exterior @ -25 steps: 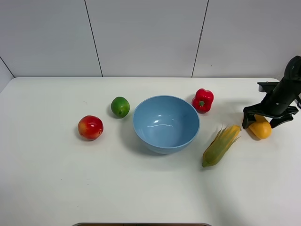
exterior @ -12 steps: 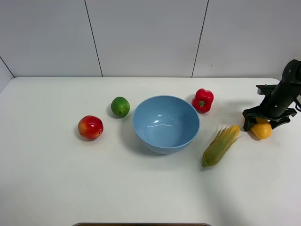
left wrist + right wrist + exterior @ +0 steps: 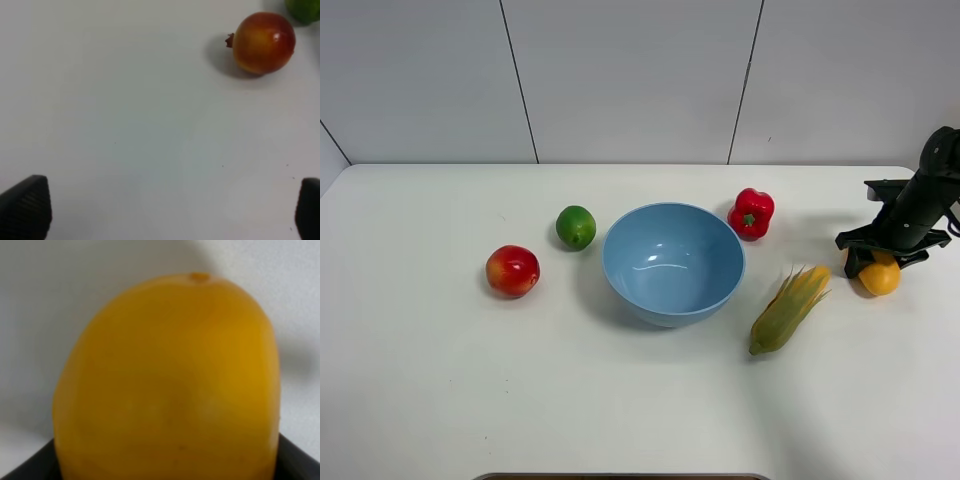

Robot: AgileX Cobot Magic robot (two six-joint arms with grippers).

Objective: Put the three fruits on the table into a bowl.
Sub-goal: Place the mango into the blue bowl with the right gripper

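Right gripper (image 3: 881,259) sat over the mango (image 3: 880,279) near the desk's (image 3: 640,400) right edge, jaws closed around it, mango on the desk. Left gripper (image 3: 162,212) hung over bare desk, jaws released wide, apple (image 3: 262,42) well apart. Apple and lime (image 3: 575,226) lay left of the bowl (image 3: 673,290); pepper (image 3: 752,213) and corn (image 3: 788,308) right of it.

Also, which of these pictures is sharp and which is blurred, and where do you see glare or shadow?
Exterior high: sharp, evenly lit, white glare inside the bowl. Left wrist: the apple slightly soft, with a faint shadow beside it. Right wrist: the mango fills the frame, too close and out of focus.
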